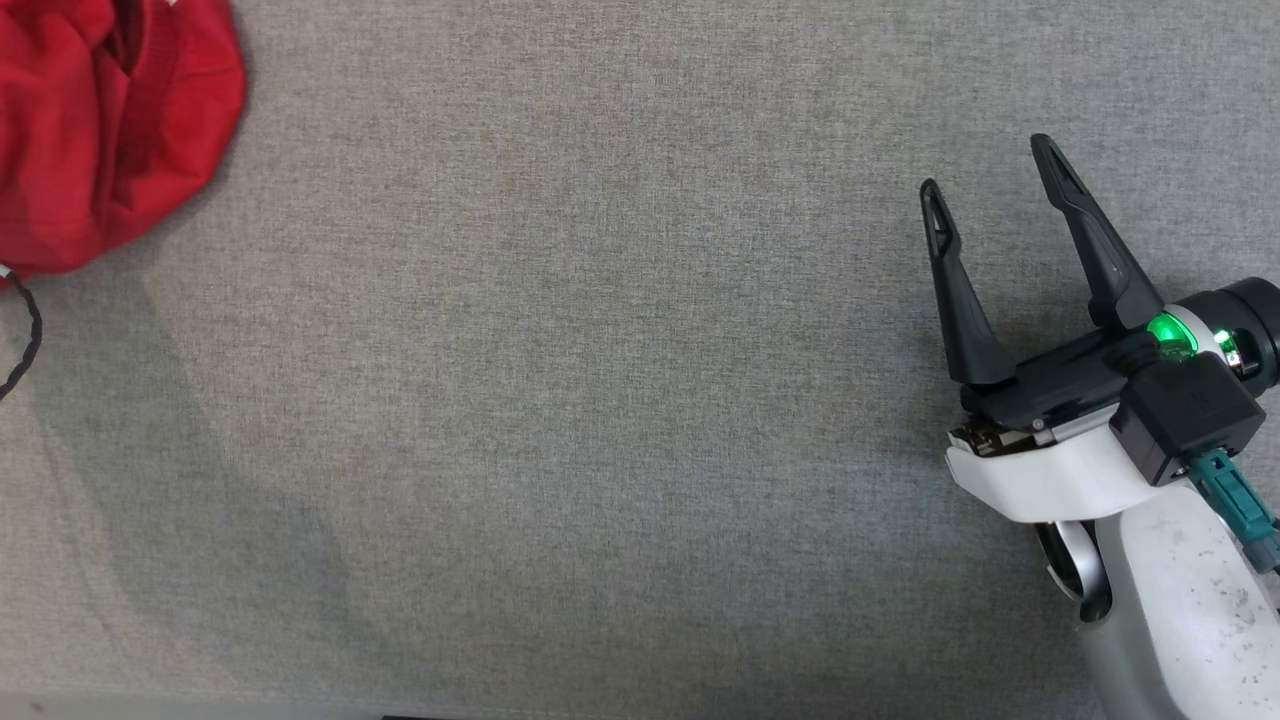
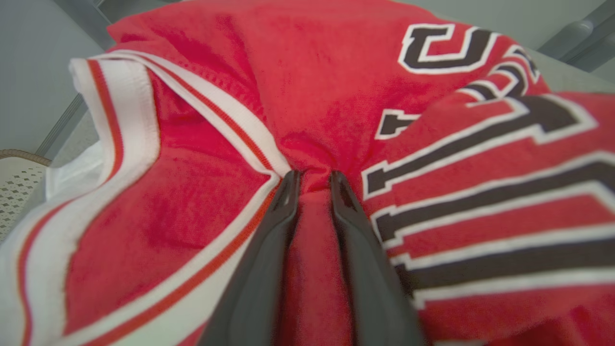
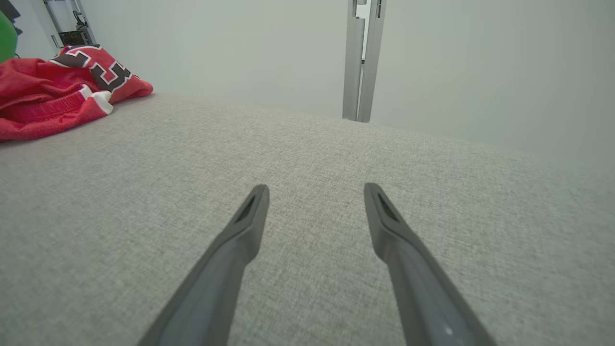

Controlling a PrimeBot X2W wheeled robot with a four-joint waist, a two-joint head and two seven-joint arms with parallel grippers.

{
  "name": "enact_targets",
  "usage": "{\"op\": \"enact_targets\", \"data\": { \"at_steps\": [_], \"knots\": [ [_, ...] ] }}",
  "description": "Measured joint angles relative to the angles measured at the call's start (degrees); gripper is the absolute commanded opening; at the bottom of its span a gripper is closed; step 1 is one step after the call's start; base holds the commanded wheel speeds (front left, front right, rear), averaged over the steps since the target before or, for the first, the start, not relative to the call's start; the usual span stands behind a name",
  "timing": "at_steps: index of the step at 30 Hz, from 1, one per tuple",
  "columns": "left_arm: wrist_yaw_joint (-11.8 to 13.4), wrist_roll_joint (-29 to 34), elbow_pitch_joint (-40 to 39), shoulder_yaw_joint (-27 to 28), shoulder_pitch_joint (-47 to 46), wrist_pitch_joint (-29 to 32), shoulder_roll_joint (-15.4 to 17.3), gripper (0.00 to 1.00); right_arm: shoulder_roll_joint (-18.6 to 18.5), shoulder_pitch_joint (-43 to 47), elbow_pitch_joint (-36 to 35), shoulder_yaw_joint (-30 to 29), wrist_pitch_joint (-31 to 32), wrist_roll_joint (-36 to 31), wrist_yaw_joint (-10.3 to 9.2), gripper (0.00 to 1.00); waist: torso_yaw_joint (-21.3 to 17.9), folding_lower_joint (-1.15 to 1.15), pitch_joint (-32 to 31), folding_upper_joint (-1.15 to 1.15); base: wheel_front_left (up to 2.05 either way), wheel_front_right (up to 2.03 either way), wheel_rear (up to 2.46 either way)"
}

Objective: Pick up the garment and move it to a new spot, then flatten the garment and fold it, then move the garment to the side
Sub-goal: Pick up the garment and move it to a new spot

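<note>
Red garment lies crumpled at the table's far left corner in the head view, partly cut off by the frame edge. It has white-and-red trim and black lettering outlined in white.

Left gripper is down in the garment, jaws nearly together, pinching a fold of red cloth beside the trim.

Right gripper is well apart from the garment on the right side, over bare grey table, jaws wide and holding nothing. Right wrist view shows the garment far off at upper left, with a grey post behind the table edge.
</note>
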Motion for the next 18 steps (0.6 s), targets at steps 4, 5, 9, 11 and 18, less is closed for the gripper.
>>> {"op": "enact_targets", "data": {
  "at_steps": [4, 5, 9, 11, 18],
  "knots": [
    [0.0, -1.24, -0.67, -1.72, 0.31, -0.35, 0.18, 0.0, 0.0, -0.23, 0.04, 0.01, 0.0, 0.0, 0.0, 1.0, 0.16, 0.0, -0.17, 0.0, 0.0, 0.0, 0.0],
    [0.0, -1.49, -0.91, -2.03, 0.49, -1.07, 0.23, 0.0, 0.02, -0.27, 0.12, 0.02, 0.01, 0.01, 0.0, 1.0, 0.2, 0.0, -0.29, 0.0, 0.0, 0.0, 0.0],
    [0.0, -2.03, -2.57, -3.91, 1.63, -5.34, 1.21, 0.0, 0.22, -0.29, 0.64, 0.34, 0.01, 0.3, 0.0, 1.0, 0.32, 0.0, -1.36, 0.0, 0.0, 0.0, 0.0],
    [0.0, -2.71, -4.07, -4.66, 1.88, -7.55, 1.78, 0.0, 0.41, -0.28, 0.96, 0.34, 0.01, 0.35, 0.0, 1.0, 0.35, 0.0, -2.11, 0.0, 0.0, 0.0, 0.0],
    [0.0, -8.14, -11.09, -8.58, 4.25, -11.33, 3.74, 0.0, 2.05, 0.35, 2.63, 1.55, 0.01, 1.35, 0.0, 1.0, 0.43, 0.0, -6.78, 0.0, 0.0, 0.0, 0.0]
  ]
}}
